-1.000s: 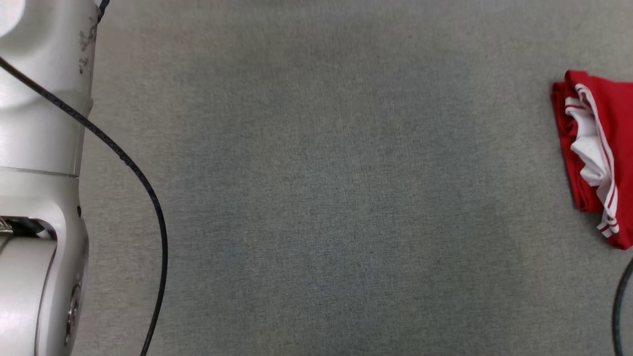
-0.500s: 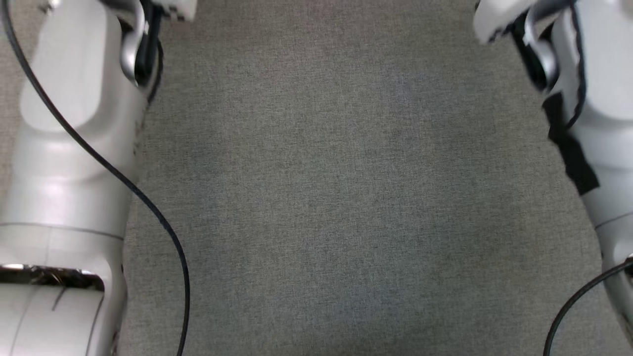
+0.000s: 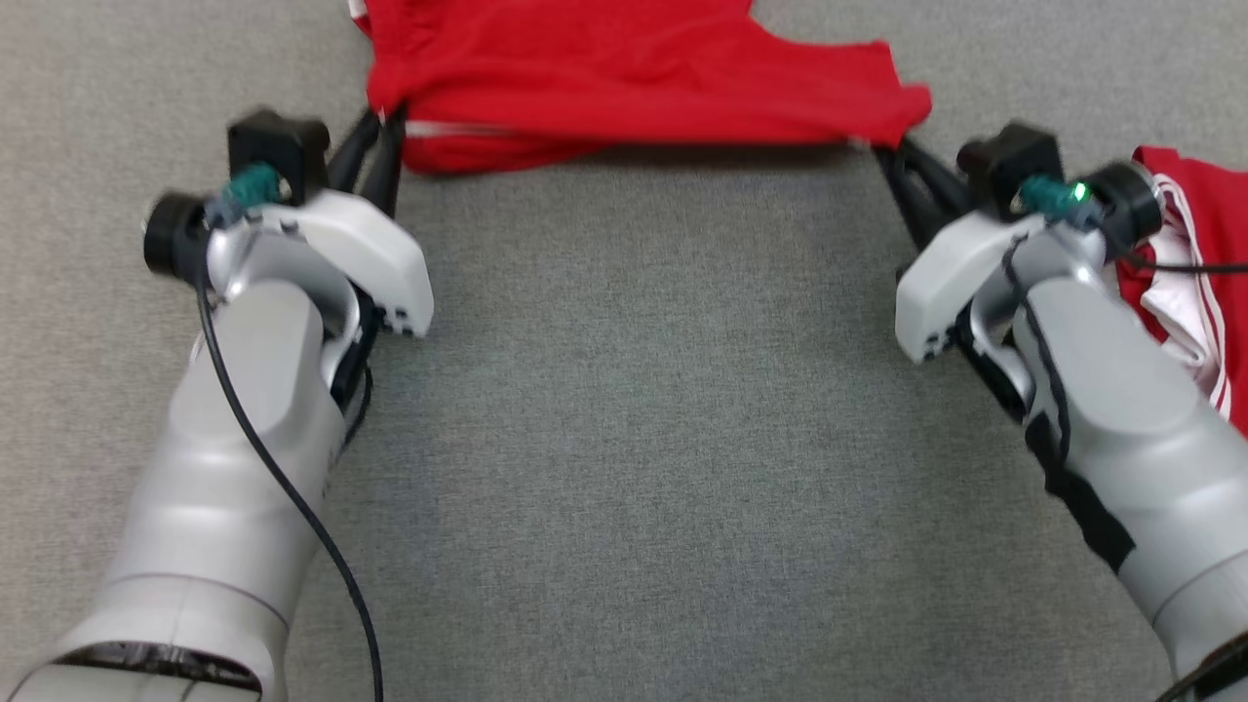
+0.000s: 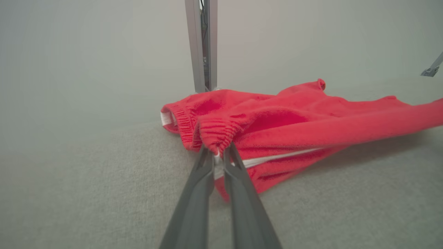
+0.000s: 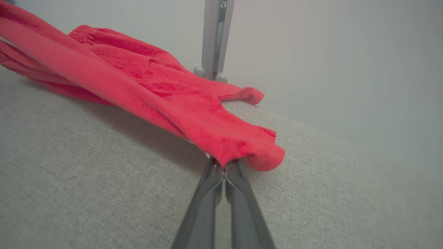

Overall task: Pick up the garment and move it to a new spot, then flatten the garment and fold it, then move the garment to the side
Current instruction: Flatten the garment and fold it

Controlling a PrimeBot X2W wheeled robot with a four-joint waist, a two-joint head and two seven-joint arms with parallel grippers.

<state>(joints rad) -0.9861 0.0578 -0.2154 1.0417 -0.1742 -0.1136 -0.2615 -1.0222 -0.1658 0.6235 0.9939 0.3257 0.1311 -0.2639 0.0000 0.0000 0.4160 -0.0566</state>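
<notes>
Red garment (image 3: 634, 88), head view: lies at 12 o'clock on the grey bench (image 3: 634, 439), drawn crosswise between the two tools; its near edge is raised, with a shadow under it.
Head view, left tool (image 3: 375, 156): at 10 o'clock, fingers pinched narrow on the garment's left corner.
Head view, right tool (image 3: 892, 161): at 2 o'clock, fingers pinched together on the right corner.
Head view, bundle (image 3: 1185, 283): a second red-and-white heap at 3 o'clock, partly behind the right forearm and apart from the held piece.
Left wrist view, left tool (image 4: 218, 152): tips nearly meeting on the gathered elastic waistband (image 4: 214, 133).
Left wrist view, garment (image 4: 277, 117): a white stripe (image 4: 277, 158) shows just below the grip; the cloth runs off toward 3 o'clock; a metal post (image 4: 202, 45) stands behind at 12 o'clock.
Right wrist view, right tool (image 5: 223, 164): clamped tight on a hem corner.
Right wrist view, garment (image 5: 155, 86): the cloth climbs away toward 10 o'clock, off the bench, with shadow beneath.
Handling, judged: light, limp, a little stretchy. It has no stiffness, so it sags between grips, and it is not fragile. The matte knit should not slide easily, though a thin pinch could creep out under a hard pull.
Hold points, judged: the waistband's thick elastic gives the best bite. Two corners well apart should let it spread flat.
</notes>
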